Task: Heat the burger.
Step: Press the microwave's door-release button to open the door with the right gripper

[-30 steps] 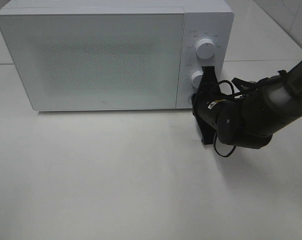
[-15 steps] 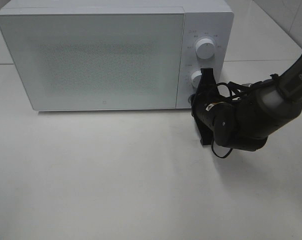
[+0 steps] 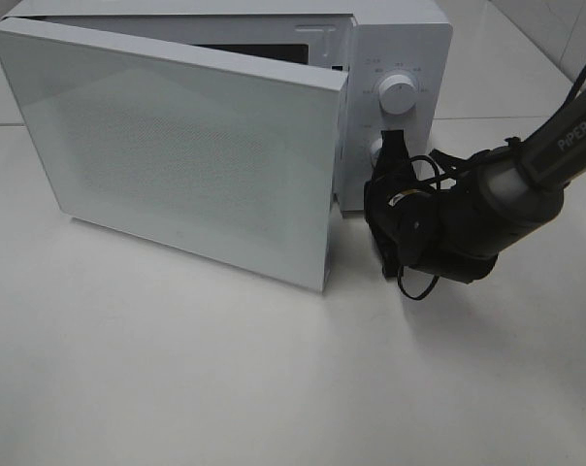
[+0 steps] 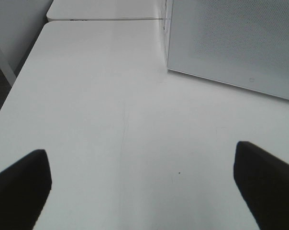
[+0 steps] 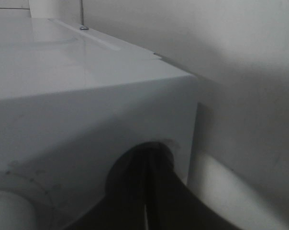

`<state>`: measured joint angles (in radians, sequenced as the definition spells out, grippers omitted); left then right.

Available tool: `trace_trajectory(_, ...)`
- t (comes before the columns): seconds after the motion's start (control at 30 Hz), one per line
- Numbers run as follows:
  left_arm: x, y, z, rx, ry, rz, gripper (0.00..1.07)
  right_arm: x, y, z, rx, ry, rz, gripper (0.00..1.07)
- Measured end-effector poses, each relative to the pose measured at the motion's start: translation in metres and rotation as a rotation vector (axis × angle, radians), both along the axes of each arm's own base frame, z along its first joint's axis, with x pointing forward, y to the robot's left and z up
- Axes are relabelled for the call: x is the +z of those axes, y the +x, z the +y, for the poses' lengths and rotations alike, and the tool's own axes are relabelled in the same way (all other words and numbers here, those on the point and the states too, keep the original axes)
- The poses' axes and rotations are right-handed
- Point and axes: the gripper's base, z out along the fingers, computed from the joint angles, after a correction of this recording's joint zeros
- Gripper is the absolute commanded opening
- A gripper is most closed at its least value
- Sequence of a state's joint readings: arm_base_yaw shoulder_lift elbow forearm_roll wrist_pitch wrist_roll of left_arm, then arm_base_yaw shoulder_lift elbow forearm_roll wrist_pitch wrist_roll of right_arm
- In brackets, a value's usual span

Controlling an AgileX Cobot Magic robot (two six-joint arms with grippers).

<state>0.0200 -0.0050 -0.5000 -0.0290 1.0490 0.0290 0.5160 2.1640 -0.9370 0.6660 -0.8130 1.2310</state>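
Underneath all, a broad white surface. At its back, a white microwave, with the large speckled door swung partway open on the left hinge, free edge out toward the front, and a dark strip of the chamber showing above it. Cannot tell where the burger lies: hidden in all three views, so no saying how it sits relative to either pincer. From the right, a black right arm reaching in to the control panel, beside the upper knob and the lower knob, the latter partly hidden behind it. Right pincer pressed together, pinching nothing, tip up against a dark round spot low on that panel, just below the lower knob; seen likewise from its own wrist. Left pincer spread wide, dark fingers far apart, hanging over bare surface near the door's outer face, gripping nothing.
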Motion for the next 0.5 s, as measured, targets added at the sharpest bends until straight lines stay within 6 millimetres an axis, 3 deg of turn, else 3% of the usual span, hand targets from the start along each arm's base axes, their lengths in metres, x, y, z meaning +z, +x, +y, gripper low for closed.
trace_trajectory(0.5, 0.0, 0.0, 0.0, 0.0, 0.0, 0.0, 0.98, 0.0026, -0.0012, -0.001, 0.011, -0.002, 0.011, 0.0)
